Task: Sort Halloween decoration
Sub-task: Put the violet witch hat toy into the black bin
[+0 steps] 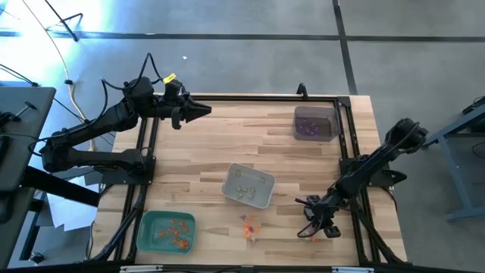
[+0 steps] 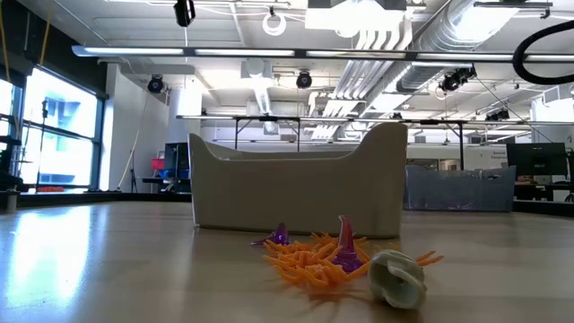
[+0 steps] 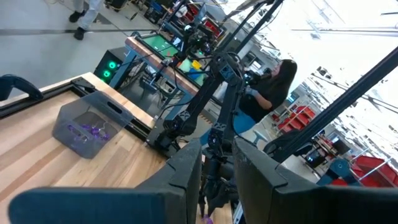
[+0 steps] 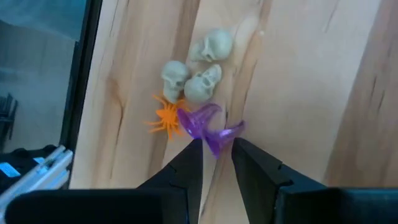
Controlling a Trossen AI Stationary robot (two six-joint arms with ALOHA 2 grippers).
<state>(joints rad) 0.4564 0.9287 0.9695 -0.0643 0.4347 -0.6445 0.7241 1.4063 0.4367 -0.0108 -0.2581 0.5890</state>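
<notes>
Near the table's front right corner my right gripper (image 1: 317, 227) (image 4: 217, 149) slants down, part open around a purple trinket (image 4: 219, 138). Just beyond it lie three pale skulls (image 4: 200, 68), an orange spider (image 4: 166, 118) and another purple trinket (image 4: 198, 119), all on the wood. A second heap of orange, purple and pale trinkets (image 1: 250, 226) (image 2: 318, 258) lies at the front middle. My left gripper (image 1: 203, 111) (image 3: 217, 165) hangs high over the far left corner, open, with nothing between its fingers. My right gripper has the purple trinket's near end (image 4: 216, 145) between its two fingertips. The fingers slant down at it from above and from the table's right side. The trinket lies on the wood, close against the other purple piece.
A green tray (image 1: 167, 231) with orange trinkets sits at the front left. A grey tray (image 1: 248, 186) (image 2: 296, 179) with pale ones stands mid-table, and a dark tray (image 1: 315, 123) (image 3: 87, 127) with purple ones at the far right. A black frame (image 1: 345, 152) rims the table. A person (image 3: 273, 87) stands beyond.
</notes>
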